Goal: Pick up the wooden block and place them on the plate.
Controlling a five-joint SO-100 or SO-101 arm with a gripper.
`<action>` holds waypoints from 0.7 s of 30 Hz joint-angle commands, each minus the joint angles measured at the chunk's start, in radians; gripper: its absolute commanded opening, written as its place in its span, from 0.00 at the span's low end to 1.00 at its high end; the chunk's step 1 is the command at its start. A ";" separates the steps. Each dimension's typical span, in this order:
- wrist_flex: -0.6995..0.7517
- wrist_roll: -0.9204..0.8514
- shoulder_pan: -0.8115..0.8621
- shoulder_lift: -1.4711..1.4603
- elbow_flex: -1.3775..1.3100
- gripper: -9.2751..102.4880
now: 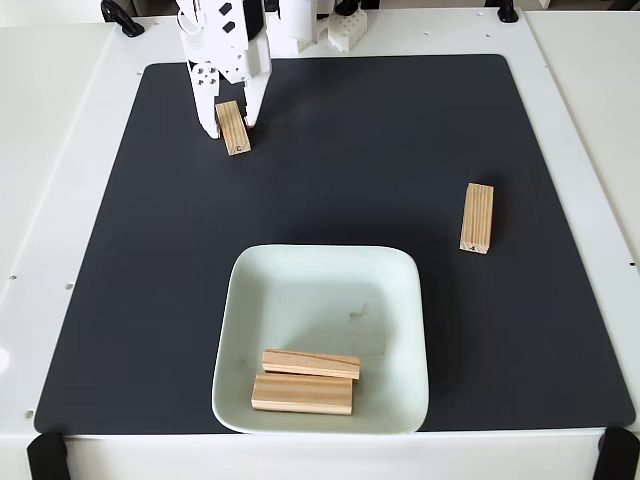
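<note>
A wooden block (234, 130) sits at the far left of the black mat, its upper end between the white fingers (206, 112) of my gripper (228, 125). The fingers stand at both of its long sides, but the gripper is not yet shut on it. Whether the block rests on the mat or is just lifted I cannot tell. A second wooden block (477, 218) lies alone on the right side of the mat. The pale mint square plate (320, 295) stands at the near middle, with two wooden blocks (311, 364) (302, 394) lying side by side at its front.
The black mat (350, 160) covers most of the white table (60, 150). White arm parts and a white toothed piece (347, 28) crowd the far edge. Black clamps (47, 457) sit at the near corners.
</note>
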 commanded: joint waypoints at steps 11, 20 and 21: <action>0.000 -0.034 -0.100 0.179 -0.078 0.08; -0.256 -0.374 -0.344 0.321 -0.169 0.08; -0.313 -0.425 -0.359 0.281 -0.179 0.08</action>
